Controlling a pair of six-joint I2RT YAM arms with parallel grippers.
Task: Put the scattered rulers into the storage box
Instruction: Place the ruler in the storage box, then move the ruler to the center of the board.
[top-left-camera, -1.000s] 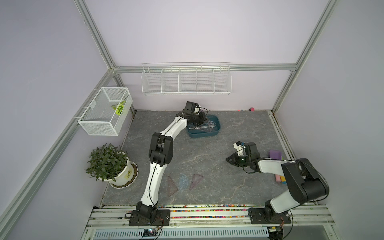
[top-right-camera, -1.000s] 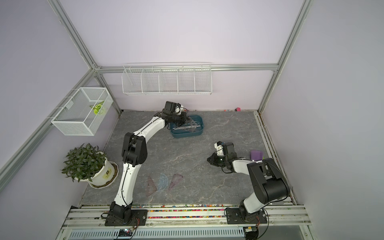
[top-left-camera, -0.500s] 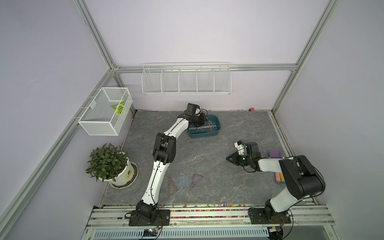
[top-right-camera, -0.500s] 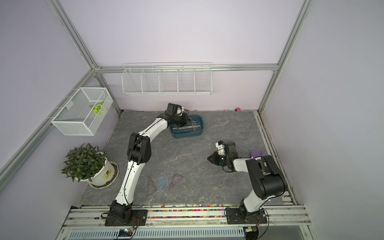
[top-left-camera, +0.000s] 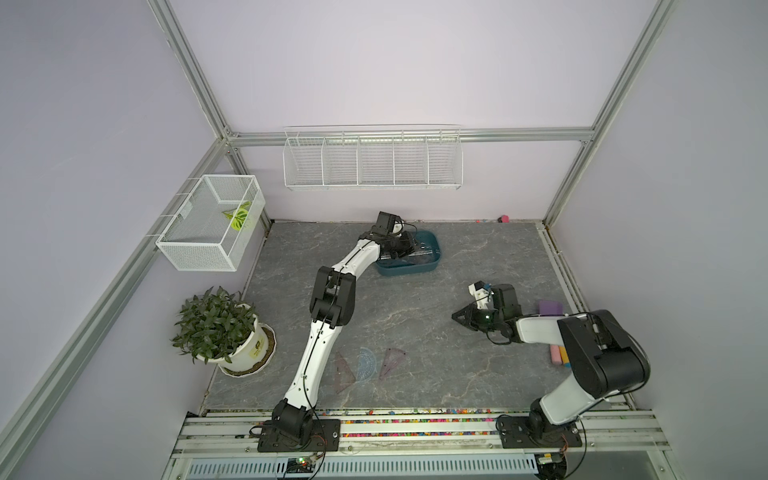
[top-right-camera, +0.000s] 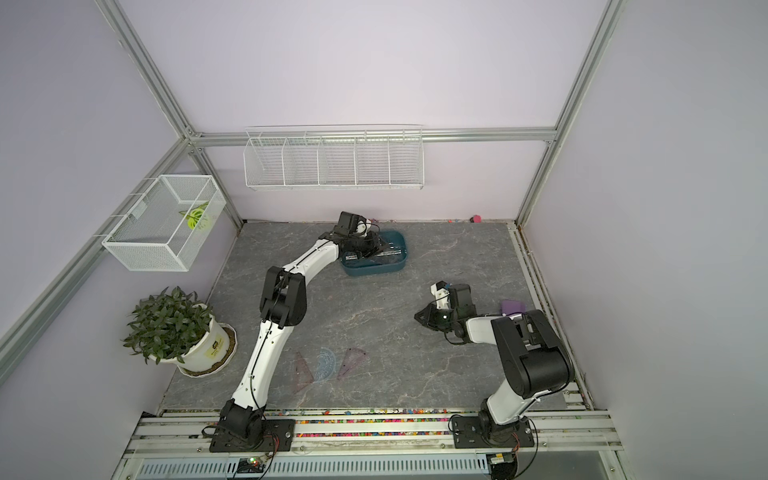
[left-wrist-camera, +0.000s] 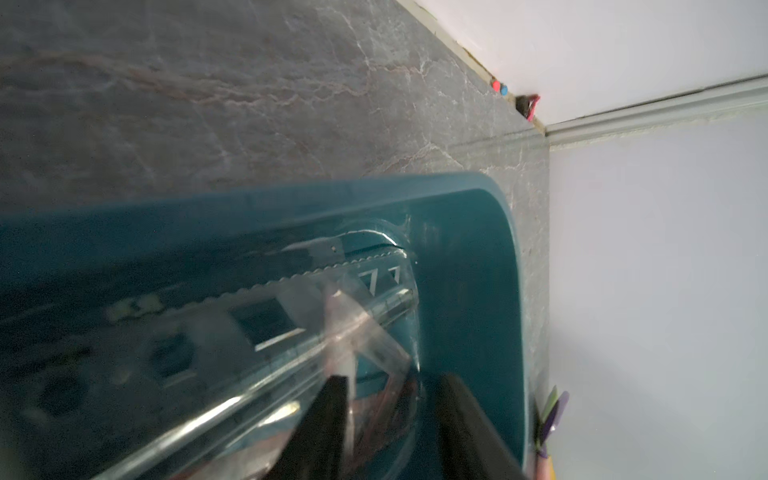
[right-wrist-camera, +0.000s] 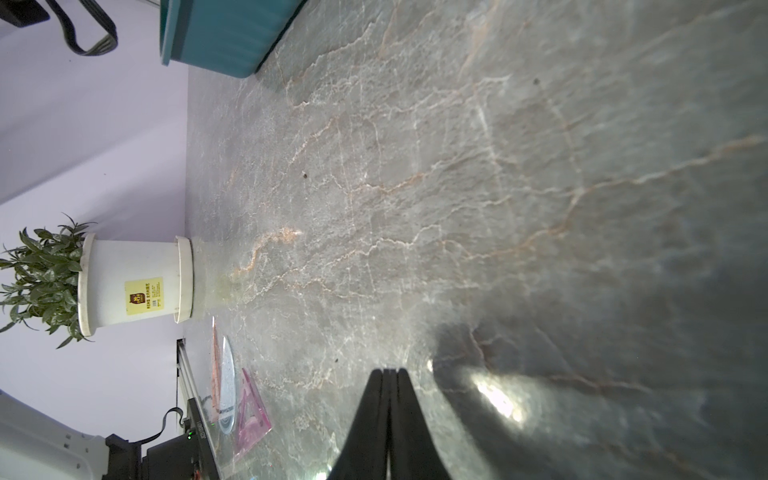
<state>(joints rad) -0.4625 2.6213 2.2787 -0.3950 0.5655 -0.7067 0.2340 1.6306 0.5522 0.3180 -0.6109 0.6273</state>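
My left gripper sits low in the smooth teal storage box, jaws parted, clamping nothing. Clear straight rulers, one scallop-edged, lie inside. My right gripper is pinched shut, empty, over the veined grey table. Purplish triangles and a half-round protractor lie flat near its front.

No word or number reads for certain. White pot w/ yellow label: dark logo plus tiny print lines, too small to read; same label shows in both top views as a plain yellow patch. Clear ruler in storage box: two marks like "7 7", maybe stencil cut-outs; edge ticks, no legible figs. Black base part: white lettering, sideways, illegible.
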